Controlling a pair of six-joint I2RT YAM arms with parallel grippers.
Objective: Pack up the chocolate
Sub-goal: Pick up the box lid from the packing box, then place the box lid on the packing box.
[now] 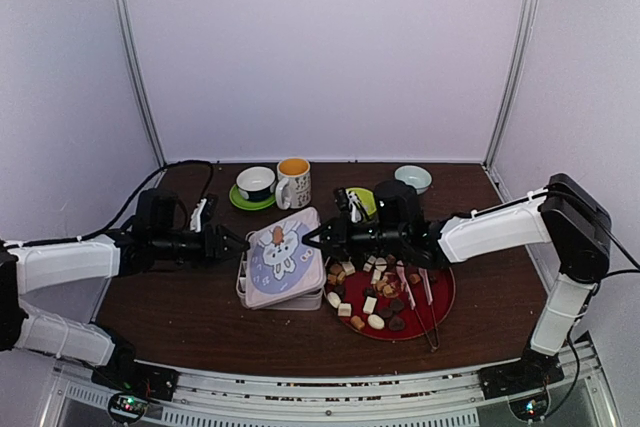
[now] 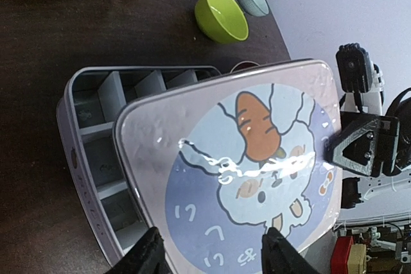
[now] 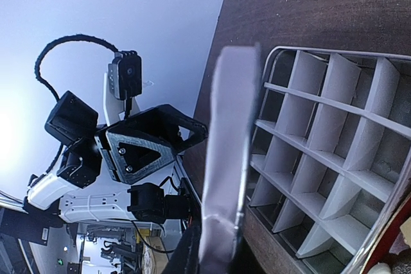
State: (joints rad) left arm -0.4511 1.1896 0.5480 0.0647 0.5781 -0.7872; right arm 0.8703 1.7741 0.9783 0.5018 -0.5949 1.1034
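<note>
the chocolate [image 1: 372,299] is lying loose on the red plate [image 1: 445,289], just right of the divided tin [image 2: 87,139]. the right gripper [image 1: 318,238] is pinching the rabbit lid [image 1: 285,257] by its edge, and the left gripper [image 1: 238,244] is part shut at the opposite edge.

The dark wooden table [image 1: 200,317] carries a green saucer [image 1: 238,203], a mug [image 1: 293,183], a lime bowl [image 2: 221,14], a pale bowl [image 1: 413,178], a divided tin [image 2: 67,152] and, just beside it, a red plate [image 1: 442,302].
</note>
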